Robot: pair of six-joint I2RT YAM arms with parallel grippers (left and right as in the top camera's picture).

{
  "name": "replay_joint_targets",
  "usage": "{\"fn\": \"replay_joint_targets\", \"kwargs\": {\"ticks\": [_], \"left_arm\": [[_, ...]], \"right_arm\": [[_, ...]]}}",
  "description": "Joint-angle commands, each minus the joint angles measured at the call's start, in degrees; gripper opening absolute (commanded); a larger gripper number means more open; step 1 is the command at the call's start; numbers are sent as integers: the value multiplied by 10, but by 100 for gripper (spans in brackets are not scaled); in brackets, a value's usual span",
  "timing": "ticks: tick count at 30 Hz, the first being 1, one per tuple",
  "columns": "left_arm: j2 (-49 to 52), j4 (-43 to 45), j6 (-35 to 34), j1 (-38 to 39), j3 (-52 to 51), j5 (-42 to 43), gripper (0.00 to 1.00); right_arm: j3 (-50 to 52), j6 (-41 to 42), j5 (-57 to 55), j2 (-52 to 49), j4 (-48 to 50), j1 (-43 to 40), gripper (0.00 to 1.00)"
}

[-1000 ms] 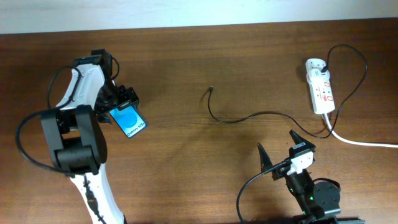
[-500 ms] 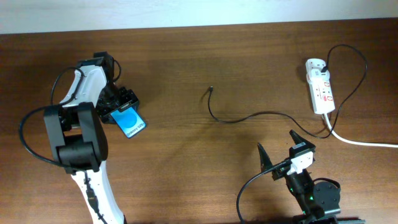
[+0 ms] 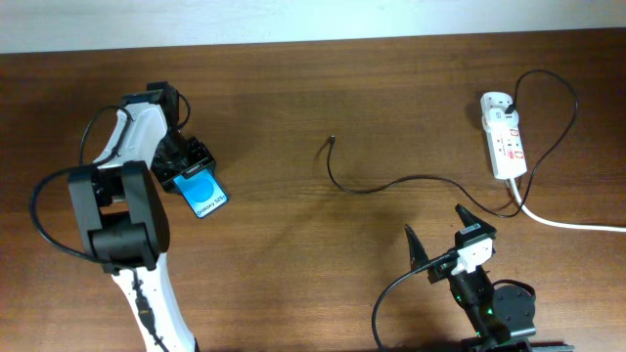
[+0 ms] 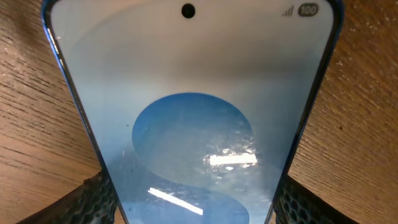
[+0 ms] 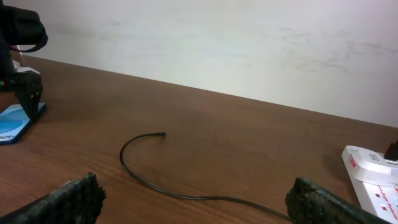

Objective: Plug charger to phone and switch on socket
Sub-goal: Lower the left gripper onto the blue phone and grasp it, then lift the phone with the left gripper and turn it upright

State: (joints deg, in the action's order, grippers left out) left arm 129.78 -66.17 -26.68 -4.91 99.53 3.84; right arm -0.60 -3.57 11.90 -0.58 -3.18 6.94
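The phone (image 3: 205, 193) lies on the table at the left, blue screen up. My left gripper (image 3: 192, 160) is shut on its far end. In the left wrist view the phone (image 4: 193, 124) fills the frame, with my left gripper's (image 4: 193, 202) fingers against both its side edges. The charger cable (image 3: 391, 183) lies across the middle, its plug tip (image 3: 334, 140) free, and loops round to the adapter on the socket (image 3: 505, 139) at the far right. My right gripper (image 3: 435, 235) is open and empty near the front edge. In the right wrist view (image 5: 196, 202) it sits just short of the cable (image 5: 122, 158).
A thick white cord (image 3: 577, 225) runs from the socket off the right edge. The socket (image 5: 373, 168) and the phone (image 5: 11, 124) also show at the edges of the right wrist view. A pale wall (image 5: 217, 43) stands behind the table.
My left arm has come down slightly at the phone. The phone has barely moved. The right arm and cable have not moved.
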Motion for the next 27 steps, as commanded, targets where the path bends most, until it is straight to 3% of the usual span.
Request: {"fn": "replay_joint_targets", "kwargs": {"ticks": [1, 7, 16, 23, 27], "left_arm": [[15, -34, -3, 2, 45, 24, 56], [15, -116, -2, 2, 151, 31, 56], [14, -166, 131, 7, 273, 266, 49], [-30, -270, 135, 58, 413, 152, 50], [-94, -306, 120, 108, 423, 69, 48]], "right_arm": [[3, 2, 1, 4, -3, -2, 98], [3, 2, 1, 4, -3, -2, 98], [3, 2, 1, 4, -3, -2, 98], [3, 2, 1, 4, -3, -2, 98], [3, 2, 1, 4, -3, -2, 98]]}}
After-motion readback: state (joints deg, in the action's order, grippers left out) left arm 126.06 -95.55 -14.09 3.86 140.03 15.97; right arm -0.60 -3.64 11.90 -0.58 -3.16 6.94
